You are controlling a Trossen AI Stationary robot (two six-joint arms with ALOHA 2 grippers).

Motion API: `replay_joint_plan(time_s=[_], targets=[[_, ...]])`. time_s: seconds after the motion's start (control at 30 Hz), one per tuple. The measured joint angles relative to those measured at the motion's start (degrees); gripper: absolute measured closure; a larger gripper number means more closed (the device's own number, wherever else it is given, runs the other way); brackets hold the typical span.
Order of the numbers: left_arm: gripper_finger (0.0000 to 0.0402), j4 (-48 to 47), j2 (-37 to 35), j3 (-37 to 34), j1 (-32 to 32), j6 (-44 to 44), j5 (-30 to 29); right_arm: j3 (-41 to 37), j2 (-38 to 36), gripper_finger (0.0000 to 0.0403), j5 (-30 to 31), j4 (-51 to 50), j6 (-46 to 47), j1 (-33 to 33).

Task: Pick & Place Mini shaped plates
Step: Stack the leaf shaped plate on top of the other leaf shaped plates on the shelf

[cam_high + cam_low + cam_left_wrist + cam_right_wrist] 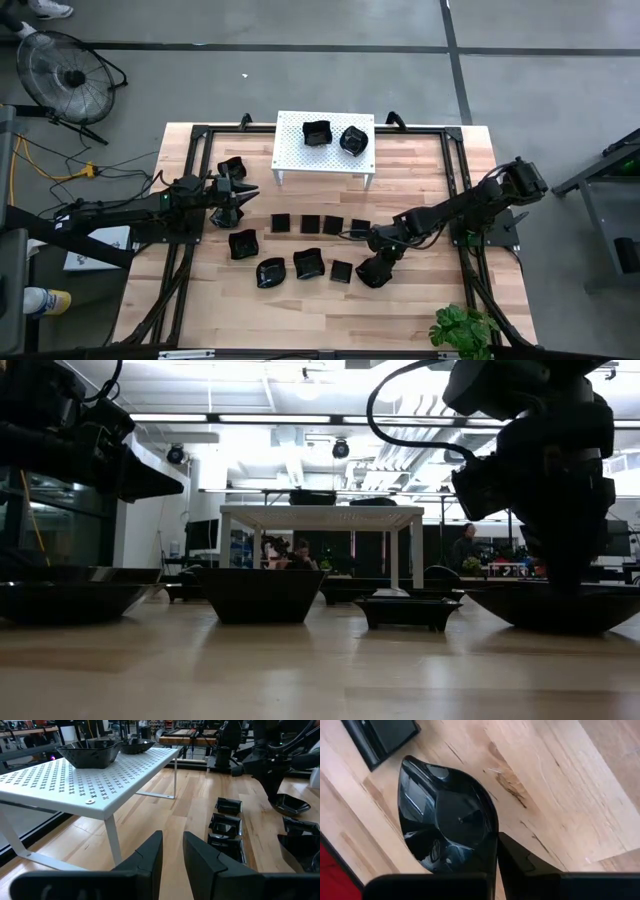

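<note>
Several glossy black mini plates lie bottom-down on the wooden table: a row of small squares [310, 224] and rounder ones [271, 271] nearer the front. Two more [317, 132] [354, 139] stand on the white perforated stand [300, 155]. My right gripper [497, 865] is shut on the rightmost rounder plate [447, 820], near the table's front [372, 272]. My left gripper [172, 857] hovers at the table's left [240, 195], level, with a narrow gap between its fingers and nothing in it. My right gripper pinches the plate's rim [494, 837] on the side toward the arm. One finger is inside the dish and the other finger [520, 862] is outside it. The fingers slant down from above and from the table's right. The plate sits upright, bottom on the table [560, 622].
A small square plate [382, 737] lies just beyond the held one. Another black plate [232, 167] sits behind my left gripper. A potted plant [462, 328] stands at the front right corner. Bare wood lies between the stand and the row of squares.
</note>
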Motion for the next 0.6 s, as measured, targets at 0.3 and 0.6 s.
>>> replay_joint_plan(time_s=[0.3, 0.6], targets=[[0.0328, 0.0, -0.01, 0.0, 0.0, 0.0, 0.0, 2.99, -0.5, 0.0401, -0.14, -1.23, 1.8, 0.0], [0.0328, 0.0, 0.01, 0.0, 0.0, 0.0, 0.02, 7.82, -3.99, 0.0402, -0.42, -4.19, 2.01, -0.02]])
